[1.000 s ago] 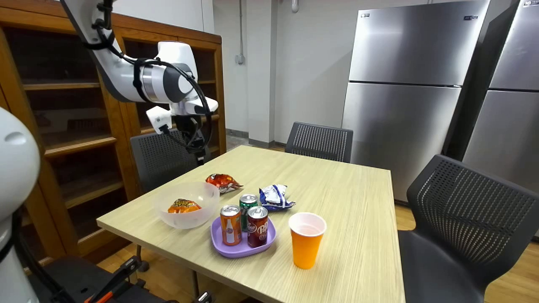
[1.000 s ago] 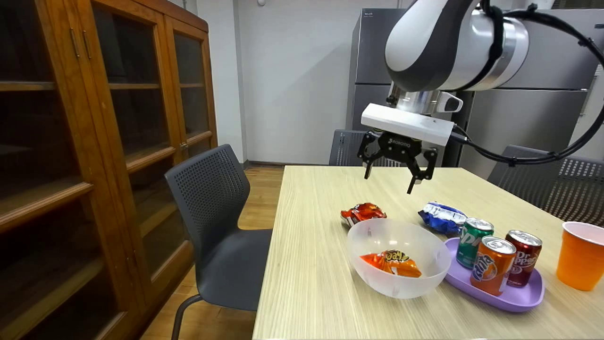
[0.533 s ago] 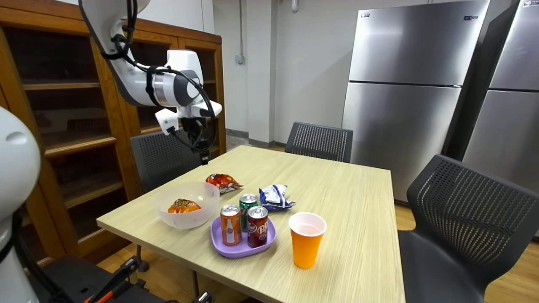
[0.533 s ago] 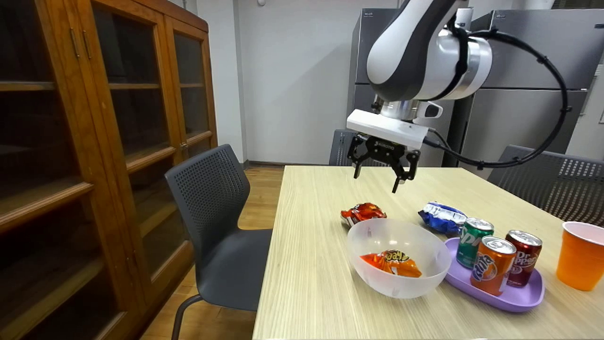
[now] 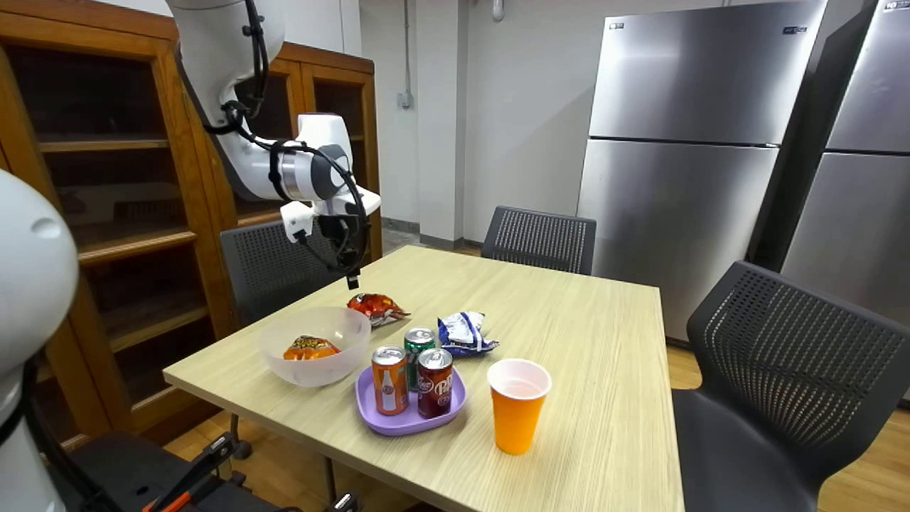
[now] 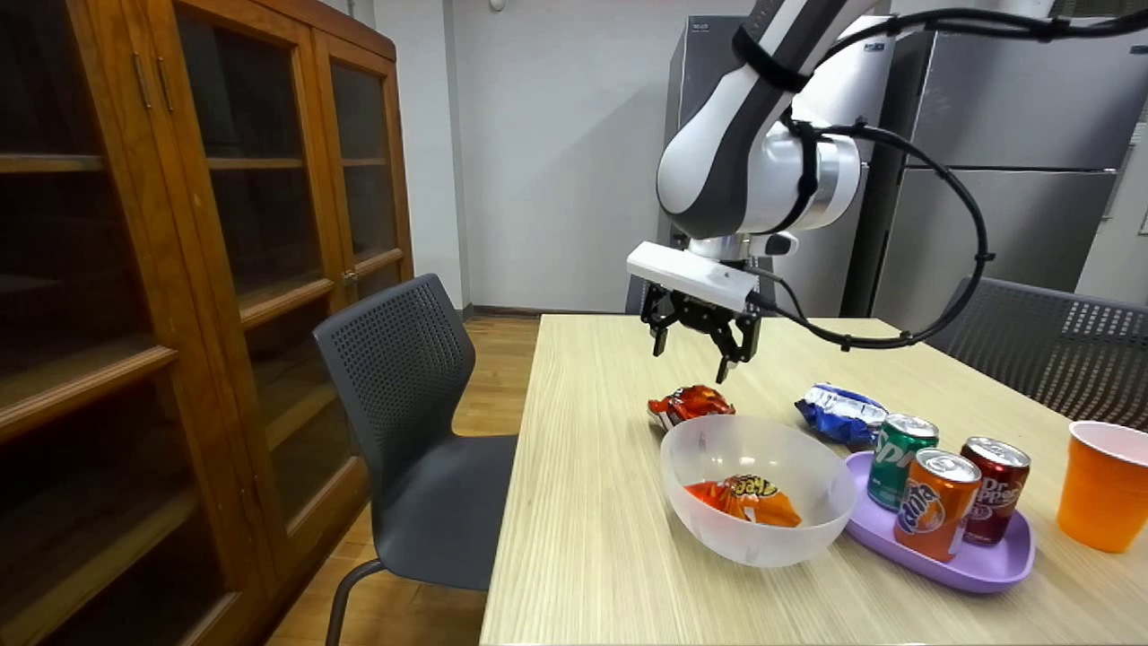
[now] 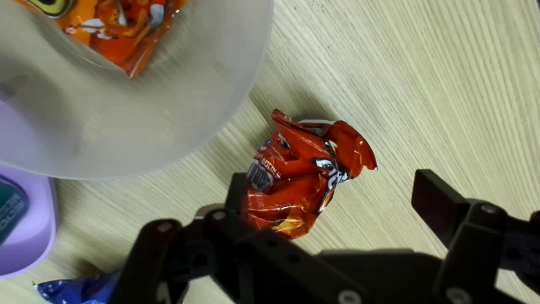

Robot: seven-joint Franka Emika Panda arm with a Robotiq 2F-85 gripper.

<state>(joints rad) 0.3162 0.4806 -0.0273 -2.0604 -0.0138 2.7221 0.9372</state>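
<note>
the gripper (image 6: 691, 358) has its fingers (image 7: 436, 202) spread wide, well apart, clamped on nothing. it hangs over the table (image 5: 569, 313), near and a little above the red packet (image 7: 295, 177); a small gap shows between fingers and packet in both exterior views. the red packet lies crumpled on the table, just beside the bowl (image 6: 744, 545) and outside it.

the bowl is pale and cloudy, and the orange packet (image 6: 749, 500) lies inside it. beside the bowl sits the purple tray (image 6: 982, 576); whether the two touch is hard to tell. three cans stand upright in the tray, close together: the green can (image 6: 901, 462), the orange can (image 6: 937, 507) and the dark red can (image 6: 997, 493). the blue packet (image 5: 466, 334) lies on the table near the green can. near the tray stands the cup (image 6: 1103, 489), upright, orange outside and pale inside; what is at its bottom cannot be made out.

in the wrist view a finger covers the edge of the red packet. there the frame cuts off the bowl and the orange packet, the tray and the green can show only in part, and the blue packet is partly behind the gripper.
</note>
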